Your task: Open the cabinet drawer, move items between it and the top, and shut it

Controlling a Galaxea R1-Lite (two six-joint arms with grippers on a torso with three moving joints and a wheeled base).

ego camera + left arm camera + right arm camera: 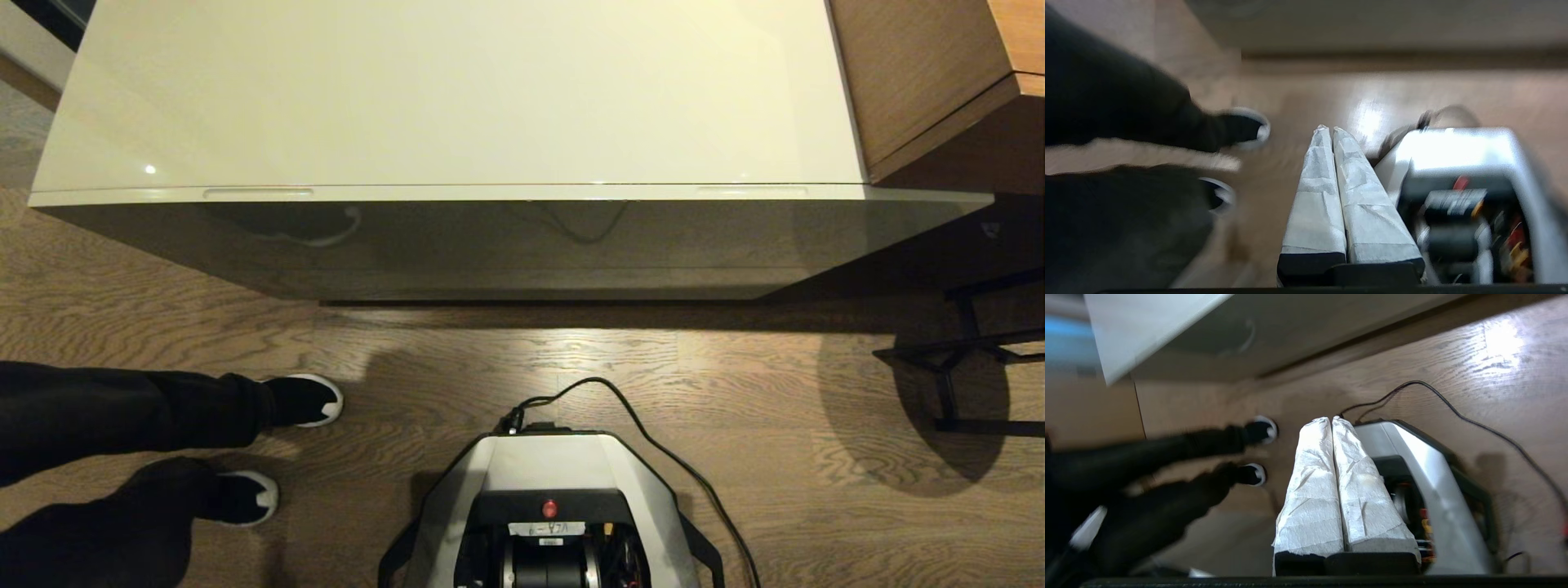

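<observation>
Cabinet [490,245] sits straight ahead of the robot, low and wide, and its top [457,90] is a glossy cream-white slab. The cabinet drawer [506,194] is pushed in flush, with its two slim slots showing along the front edge under the top, one toward the left and one toward the right. No slippers or paper roll can be seen anywhere.

Neither arm shows in the head view. The left gripper [1331,130] has its two wrapped fingers pressed together with nothing between them, hanging over the wooden floor [735,392] just beside the robot's base [547,482]. The right gripper [1329,418] is the same deal: fingers closed tight, empty, over the base's front corner.

A person's legs [122,408] in dark trousers and black shoes with white soles stand on the floor to the robot's left. Brown wooden furniture [922,73] butts up against the cabinet's right end.
</observation>
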